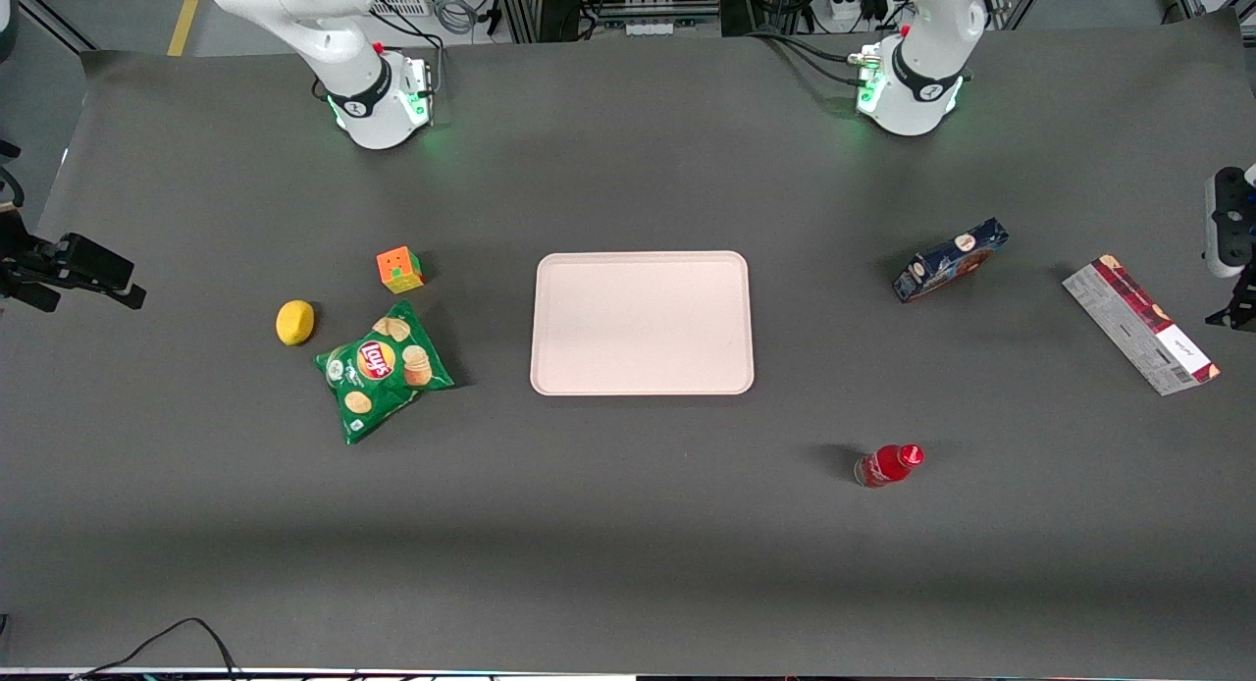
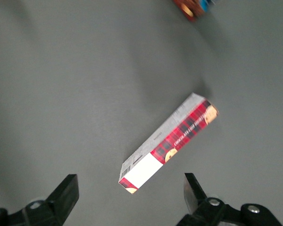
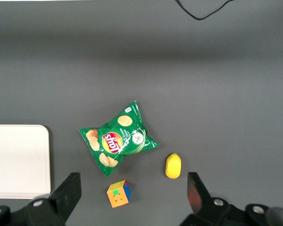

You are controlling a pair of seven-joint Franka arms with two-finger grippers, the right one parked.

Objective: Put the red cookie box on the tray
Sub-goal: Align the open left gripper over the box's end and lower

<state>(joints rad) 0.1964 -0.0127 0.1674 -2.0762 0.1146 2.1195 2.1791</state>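
Tool (image 2: 132,200) fingers are spread wide apart and hold nothing. Just below the tool, the red cookie box (image 2: 169,142) lies flat on the surface (image 2: 75,84). Its long side runs slantwise between the fingers. Well away from the tool sits the tray (image 1: 642,323).

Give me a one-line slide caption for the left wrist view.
Open end effector hovering above the red cookie box lying flat on the grey table.

red cookie box (image 1: 1140,324): long slim tartan carton, lying flat at the working arm's end of the table
tray (image 1: 642,323): pale pink, empty, at table centre
gripper (image 2: 132,200): fingers spread, above the box
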